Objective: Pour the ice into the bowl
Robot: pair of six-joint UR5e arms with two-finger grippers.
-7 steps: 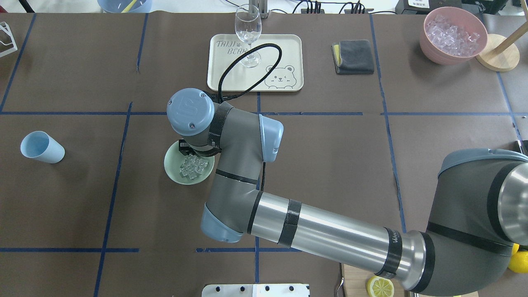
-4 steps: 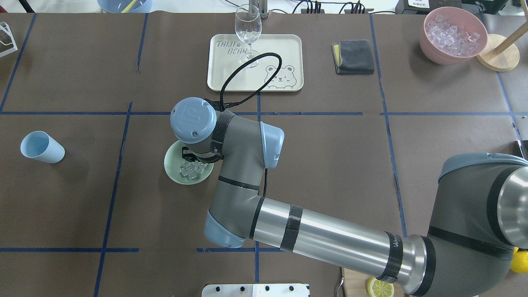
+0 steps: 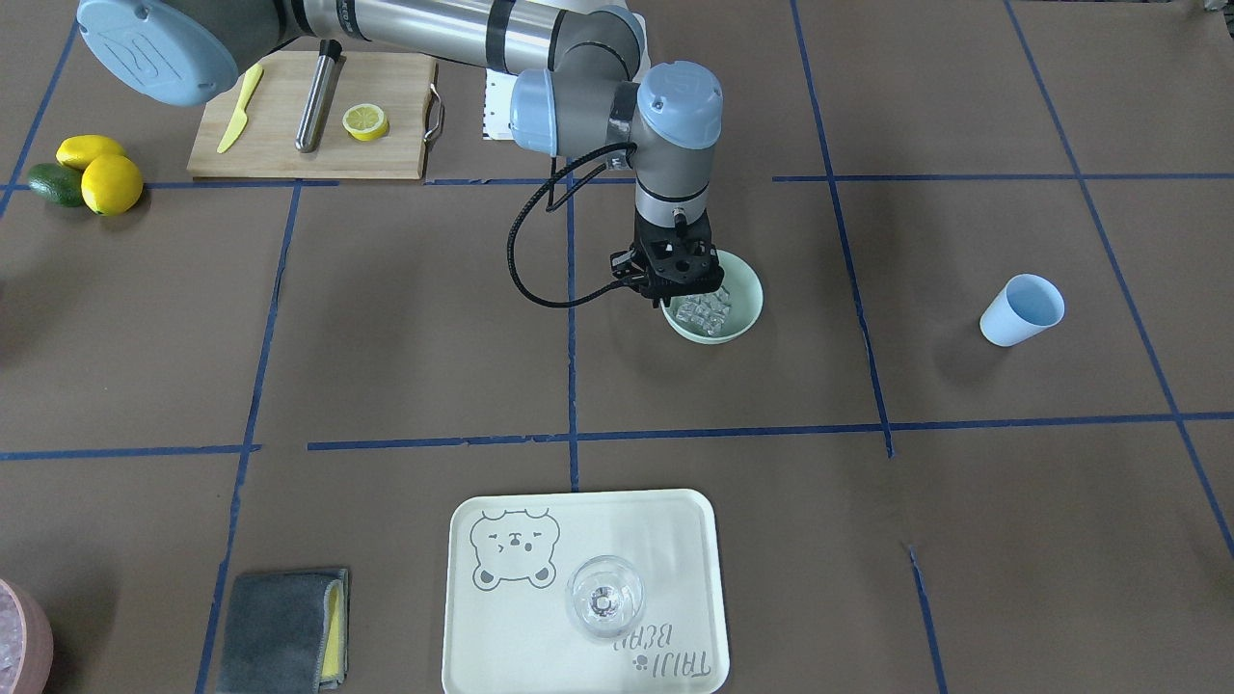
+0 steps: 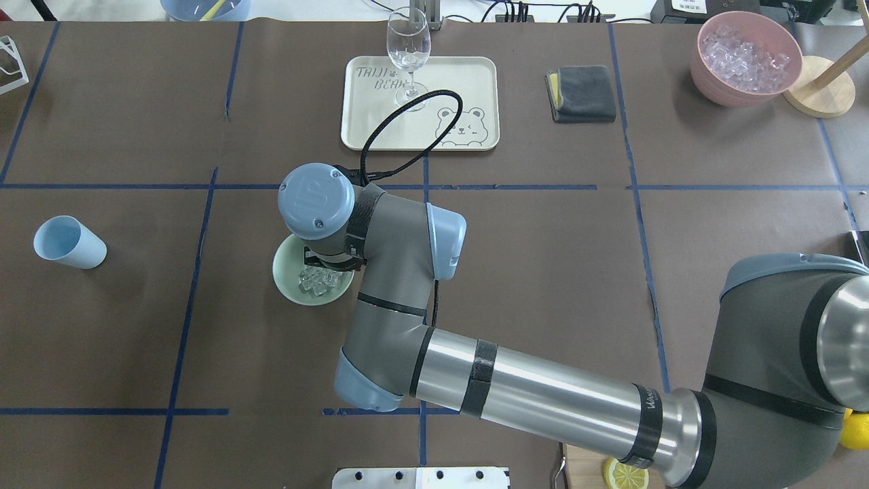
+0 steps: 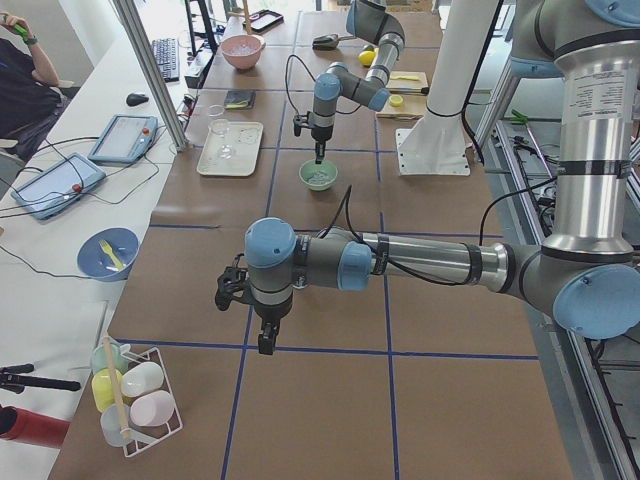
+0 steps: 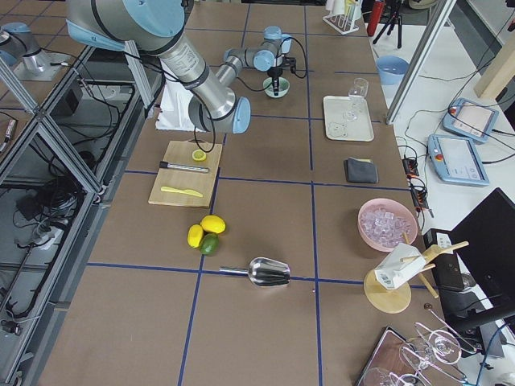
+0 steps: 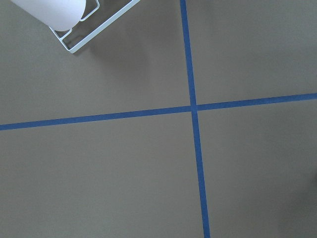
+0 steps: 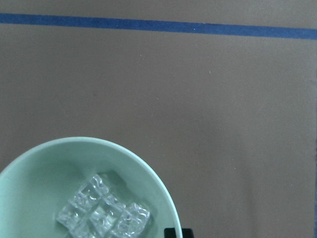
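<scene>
Just beside the right jaws, ice (image 8: 103, 214) lies inside the bowl (image 8: 44, 168).

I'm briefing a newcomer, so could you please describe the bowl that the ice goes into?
From the cream bear tray at the table's far edge, come toward the robot: the bowl sits under the right gripper. It is round, pale mint-green and holds a few ice cubes, unlike the larger pink bowl heaped with ice at the far right corner.
</scene>
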